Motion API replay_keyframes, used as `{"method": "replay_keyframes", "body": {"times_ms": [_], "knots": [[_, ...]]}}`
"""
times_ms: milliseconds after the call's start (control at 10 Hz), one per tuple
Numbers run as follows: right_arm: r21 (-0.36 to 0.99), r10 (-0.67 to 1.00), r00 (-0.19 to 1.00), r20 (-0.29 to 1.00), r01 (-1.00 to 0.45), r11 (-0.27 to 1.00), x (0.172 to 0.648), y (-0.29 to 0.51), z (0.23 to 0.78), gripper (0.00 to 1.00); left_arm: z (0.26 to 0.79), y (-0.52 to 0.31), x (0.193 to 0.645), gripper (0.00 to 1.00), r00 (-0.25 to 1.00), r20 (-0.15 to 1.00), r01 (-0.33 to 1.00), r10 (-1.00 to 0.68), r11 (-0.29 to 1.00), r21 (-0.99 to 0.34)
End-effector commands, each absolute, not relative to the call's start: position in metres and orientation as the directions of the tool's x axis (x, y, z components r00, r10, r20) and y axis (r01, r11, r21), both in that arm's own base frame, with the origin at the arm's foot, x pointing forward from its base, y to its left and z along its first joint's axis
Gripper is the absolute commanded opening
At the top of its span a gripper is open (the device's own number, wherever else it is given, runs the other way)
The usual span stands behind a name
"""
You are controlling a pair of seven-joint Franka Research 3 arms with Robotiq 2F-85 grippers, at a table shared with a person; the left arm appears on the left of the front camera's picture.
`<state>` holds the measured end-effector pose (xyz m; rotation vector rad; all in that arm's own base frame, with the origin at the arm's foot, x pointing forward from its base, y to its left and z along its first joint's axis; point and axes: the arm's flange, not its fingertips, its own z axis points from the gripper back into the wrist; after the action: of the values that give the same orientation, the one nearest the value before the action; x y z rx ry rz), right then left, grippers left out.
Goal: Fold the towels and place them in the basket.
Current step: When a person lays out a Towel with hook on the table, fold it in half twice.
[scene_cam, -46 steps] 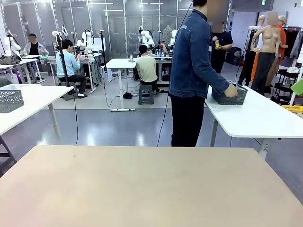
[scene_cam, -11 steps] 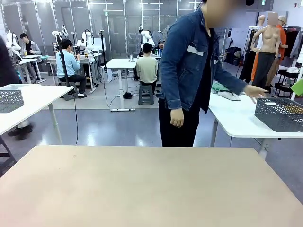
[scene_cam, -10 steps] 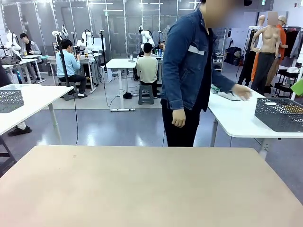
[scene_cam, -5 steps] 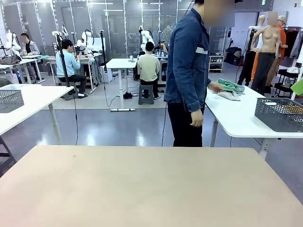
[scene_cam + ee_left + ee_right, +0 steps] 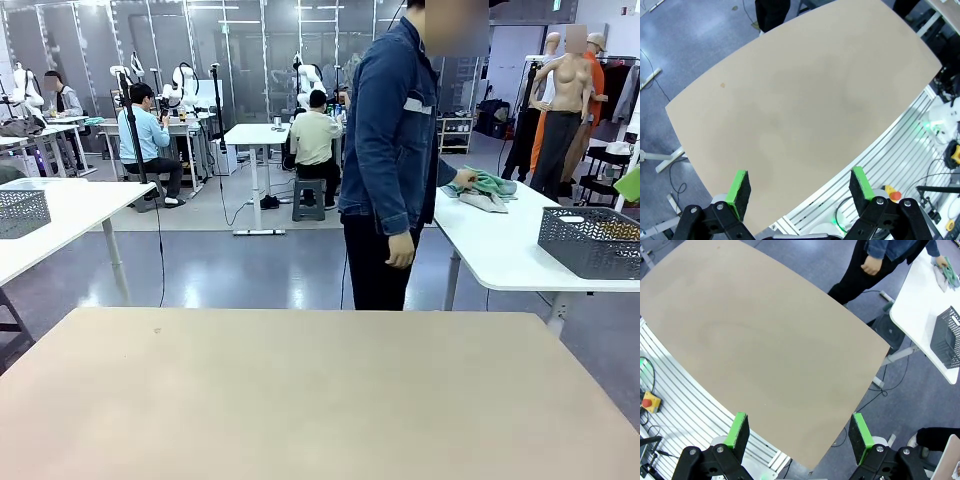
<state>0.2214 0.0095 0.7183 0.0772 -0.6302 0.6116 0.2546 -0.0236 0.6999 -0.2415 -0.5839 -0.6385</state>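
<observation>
My left gripper and right gripper hang wide and empty over the smooth, round-cornered tan table. On a white side table, a person's hand touches crumpled terry towels, well apart from the mesh basket.

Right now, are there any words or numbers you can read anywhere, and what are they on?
No text here can be read.
White patch on the chest of the person's blue denim jacket: too small and blurred to read.
Small green sign high at the far wall: too small to read.
Dark grey mesh basket, crumpled mint green and off-white towels, bare tan tabletop: no print visible.
</observation>
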Motion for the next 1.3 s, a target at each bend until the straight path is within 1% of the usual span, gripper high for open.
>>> {"method": "replay_keyframes", "body": {"times_ms": [0,1200], "knots": [[-0.125,0.516,0.638,0.571,-0.554,0.823,0.2204,0.0082,0.7182,1.00,0.7016,-0.0241,0.2540,1.00,0.644,0.580,0.627,-0.499,0.779,-0.026],[-0.125,0.516,0.638,0.571,-0.554,0.823,0.2204,0.0082,0.7182,1.00,0.7016,-0.0241,0.2540,1.00,0.644,0.580,0.627,-0.499,0.779,-0.026]]}}
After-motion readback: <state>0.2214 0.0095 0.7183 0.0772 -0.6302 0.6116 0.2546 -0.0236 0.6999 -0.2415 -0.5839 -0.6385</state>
